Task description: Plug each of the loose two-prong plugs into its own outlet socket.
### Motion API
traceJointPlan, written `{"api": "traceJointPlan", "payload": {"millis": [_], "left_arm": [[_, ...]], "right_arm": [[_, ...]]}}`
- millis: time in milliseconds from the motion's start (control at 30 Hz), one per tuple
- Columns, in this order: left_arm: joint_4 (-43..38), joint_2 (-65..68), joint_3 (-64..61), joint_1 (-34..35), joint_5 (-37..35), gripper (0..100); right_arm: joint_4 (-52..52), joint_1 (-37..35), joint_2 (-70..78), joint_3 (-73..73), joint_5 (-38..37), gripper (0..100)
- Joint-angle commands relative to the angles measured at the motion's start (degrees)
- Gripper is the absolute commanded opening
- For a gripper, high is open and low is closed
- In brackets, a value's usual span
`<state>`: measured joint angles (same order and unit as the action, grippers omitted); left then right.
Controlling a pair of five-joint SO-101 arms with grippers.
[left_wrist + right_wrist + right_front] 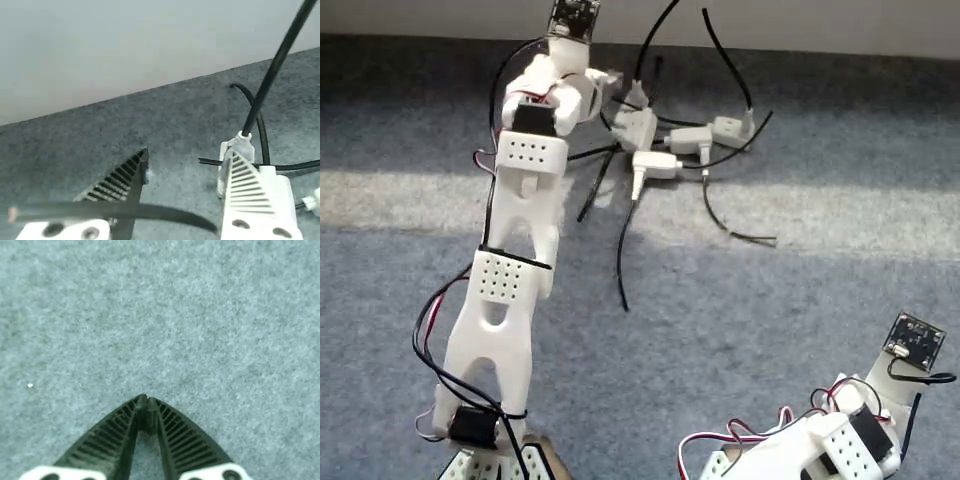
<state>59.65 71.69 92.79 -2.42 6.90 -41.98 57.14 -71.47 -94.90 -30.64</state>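
High view: left arm (515, 230) stretched to the far side of the grey carpet (770, 300), left gripper (603, 92) just beside the white cluster of plugs and sockets (665, 145). Right arm (840, 445) is folded low, well apart.

Left wrist view: left gripper (187, 152) spread wide, holding nothing. A corded plug (239, 146) lies beyond its white finger (245, 185). Advisable — centre the plug body between the fingers, clear of the cord, before closing.

Right wrist view: right gripper (147, 401) pinched together, empty, over carpet.
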Motion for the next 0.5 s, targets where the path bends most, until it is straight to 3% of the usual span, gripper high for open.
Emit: {"api": "traceJointPlan", "payload": {"millis": [0, 367, 467], "left_arm": [[1.05, -8.13, 2.51, 1.98, -0.79, 24], [1.32, -23.87, 2.33, 3.56, -0.88, 23], [6.68, -29.85, 2.33, 4.00, -0.88, 23]], "right_arm": [[1.01, -0.66, 0.13, -5.58, 0.26, 0.7], [0.92, -0.66, 0.13, -5.58, 0.26, 0.7], [0.92, -0.84, 0.13, -5.58, 0.26, 0.7]]}}
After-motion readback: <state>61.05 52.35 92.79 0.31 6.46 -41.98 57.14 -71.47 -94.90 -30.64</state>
